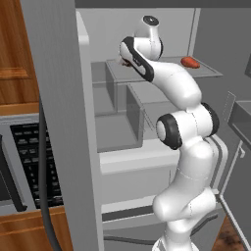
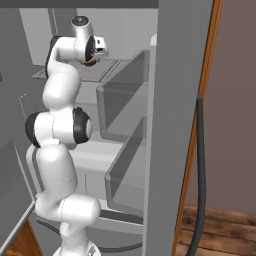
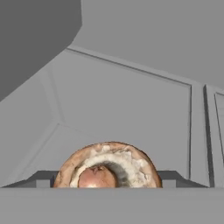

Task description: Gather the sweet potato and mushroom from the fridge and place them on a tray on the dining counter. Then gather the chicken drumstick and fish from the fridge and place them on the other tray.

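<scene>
In the left base view, the open grey fridge door [image 1: 59,122] is closest. Behind it, the white arm [image 1: 184,147] stands tall and bends forward, reaching into the fridge [image 1: 147,29]. Its hand is at a grey shelf [image 1: 206,72]. A small orange-red food [image 1: 190,62] lies on that shelf, off to the right of the hand.

In the right base view, the other door [image 2: 170,125] is closest. The arm curls over at the top, its hand pointing into the fridge above the grey bins [image 2: 125,110].

In the hand view, the mushroom [image 3: 107,168] sits between the two dark fingertips [image 3: 41,178]. The gripper [image 3: 107,181] has closed on it.
</scene>
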You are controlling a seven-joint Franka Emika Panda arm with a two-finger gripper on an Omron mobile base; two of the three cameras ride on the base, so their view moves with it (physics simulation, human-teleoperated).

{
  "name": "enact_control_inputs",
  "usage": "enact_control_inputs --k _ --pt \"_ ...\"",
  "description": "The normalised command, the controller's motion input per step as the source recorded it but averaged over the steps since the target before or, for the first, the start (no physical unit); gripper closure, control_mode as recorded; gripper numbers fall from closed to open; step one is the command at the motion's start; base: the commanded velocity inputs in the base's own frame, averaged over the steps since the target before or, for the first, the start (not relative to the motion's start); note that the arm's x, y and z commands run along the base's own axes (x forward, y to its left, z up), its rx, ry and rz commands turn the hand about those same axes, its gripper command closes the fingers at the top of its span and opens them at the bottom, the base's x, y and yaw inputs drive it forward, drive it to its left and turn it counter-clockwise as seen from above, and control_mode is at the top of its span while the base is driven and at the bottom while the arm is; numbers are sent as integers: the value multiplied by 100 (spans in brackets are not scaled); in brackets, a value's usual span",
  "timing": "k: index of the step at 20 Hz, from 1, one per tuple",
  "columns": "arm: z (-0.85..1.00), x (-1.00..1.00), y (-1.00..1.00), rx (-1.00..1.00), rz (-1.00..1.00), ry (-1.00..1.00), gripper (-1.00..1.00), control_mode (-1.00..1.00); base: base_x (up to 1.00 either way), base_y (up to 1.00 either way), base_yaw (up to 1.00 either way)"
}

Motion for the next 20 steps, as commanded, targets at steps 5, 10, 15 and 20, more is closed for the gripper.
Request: enact_control_inputs --k 5,10,15,20 --pt "14 -72 -14 0 0 -3 100 -100 0 0 0" --pt "2 -84 -12 0 0 -4 100 -100 0 0 0" --pt "0 -98 -10 0 -1 -7 100 -100 0 0 0" --pt "0 -100 -9 0 -3 -9 100 -100 0 0 0"
